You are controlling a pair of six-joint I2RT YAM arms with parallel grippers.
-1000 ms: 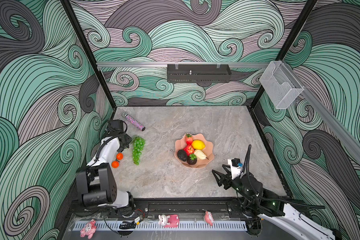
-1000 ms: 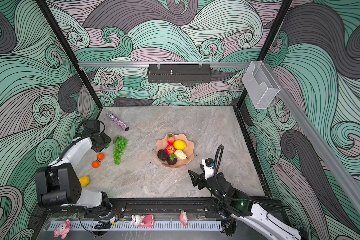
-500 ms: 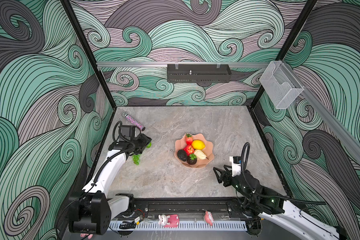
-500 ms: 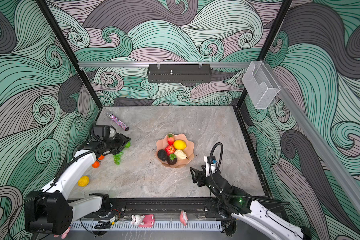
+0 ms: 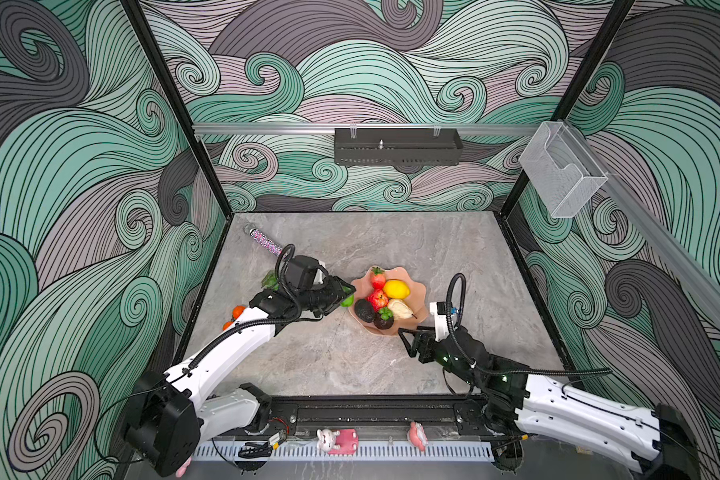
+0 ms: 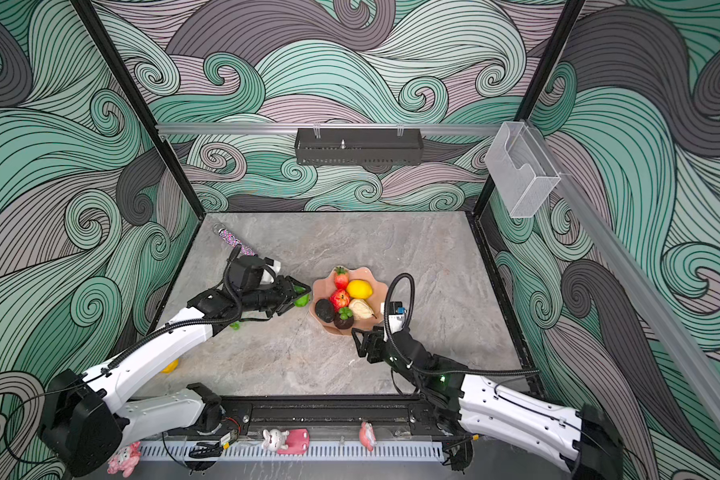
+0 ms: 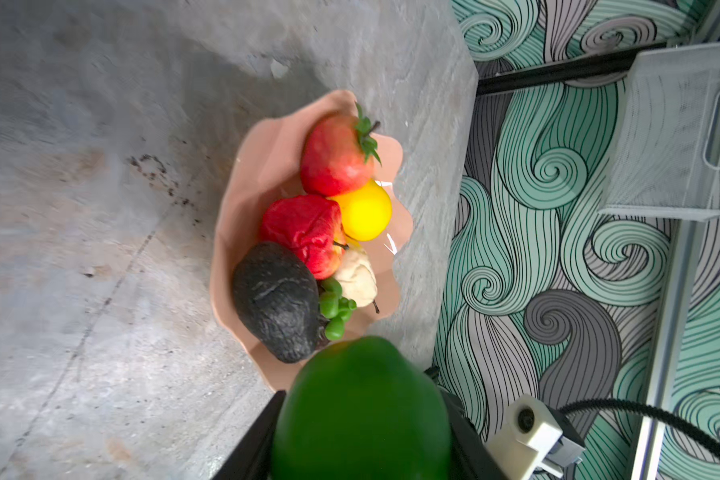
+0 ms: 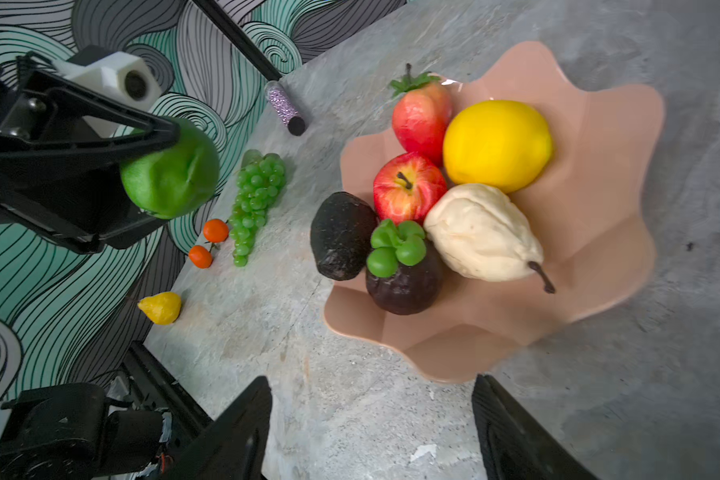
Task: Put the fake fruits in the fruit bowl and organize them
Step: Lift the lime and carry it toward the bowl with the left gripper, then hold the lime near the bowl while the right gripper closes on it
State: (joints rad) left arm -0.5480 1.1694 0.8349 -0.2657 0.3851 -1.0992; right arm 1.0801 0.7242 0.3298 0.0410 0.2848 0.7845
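six fruits (image 8: 408,195) lie in the bowl (image 8: 599,174); left claw (image 5: 346,295) grips lime (image 8: 171,174).

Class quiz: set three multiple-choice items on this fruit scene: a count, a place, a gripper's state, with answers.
1. Plastic fruits in the salmon-pink scalloped bowl number: A six B four C nine
2. The green grape bunch lies: A in the bowl B on the grey table beside two small oranges C under the bowl
3. The left gripper is: A open B shut on a banana C shut on the glossy green lime
A: six fruits show inside. B: it lies on the table by the oranges. C: it clamps the lime.
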